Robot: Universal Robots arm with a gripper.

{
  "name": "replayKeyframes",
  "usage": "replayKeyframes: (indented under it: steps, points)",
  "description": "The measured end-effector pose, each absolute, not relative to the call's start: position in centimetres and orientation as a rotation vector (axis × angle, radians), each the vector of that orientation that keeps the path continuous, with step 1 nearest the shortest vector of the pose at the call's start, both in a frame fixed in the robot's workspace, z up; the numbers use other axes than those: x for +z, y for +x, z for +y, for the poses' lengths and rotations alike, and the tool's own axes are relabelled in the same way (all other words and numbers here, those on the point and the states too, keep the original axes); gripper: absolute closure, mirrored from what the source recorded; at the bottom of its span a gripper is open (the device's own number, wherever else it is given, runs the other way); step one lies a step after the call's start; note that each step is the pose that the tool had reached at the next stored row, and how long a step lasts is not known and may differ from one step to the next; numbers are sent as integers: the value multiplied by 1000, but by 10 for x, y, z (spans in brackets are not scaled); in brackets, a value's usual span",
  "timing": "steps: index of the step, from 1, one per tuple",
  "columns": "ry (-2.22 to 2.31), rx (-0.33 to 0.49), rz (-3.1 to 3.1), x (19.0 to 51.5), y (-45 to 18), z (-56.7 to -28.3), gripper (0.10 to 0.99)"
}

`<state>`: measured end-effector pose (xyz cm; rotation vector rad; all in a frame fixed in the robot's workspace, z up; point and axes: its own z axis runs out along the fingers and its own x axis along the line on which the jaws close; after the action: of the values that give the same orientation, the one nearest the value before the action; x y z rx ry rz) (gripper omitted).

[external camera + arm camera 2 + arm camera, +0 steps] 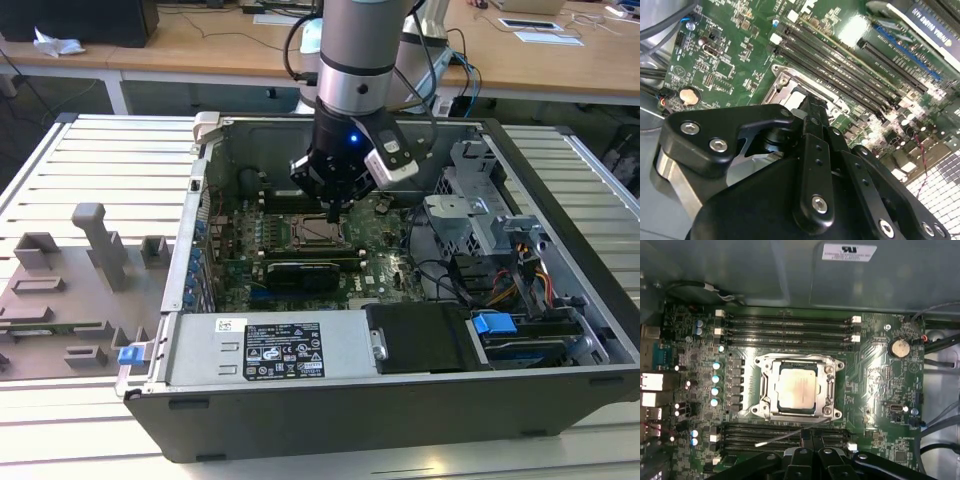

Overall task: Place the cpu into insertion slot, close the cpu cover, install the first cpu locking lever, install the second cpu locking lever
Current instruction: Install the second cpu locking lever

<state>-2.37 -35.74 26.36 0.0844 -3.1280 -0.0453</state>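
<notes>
Silvery-grey, the cpu lies seated in the insertion slot with the cpu cover shut over it, while the gripper hovers just above, its jaws clenched on nothing
</notes>
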Motion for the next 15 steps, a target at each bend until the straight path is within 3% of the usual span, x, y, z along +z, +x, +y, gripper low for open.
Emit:
replayKeyframes:
  steps: [15]
  points:
    - [85, -74, -3128, 251, -25, -377, 980]
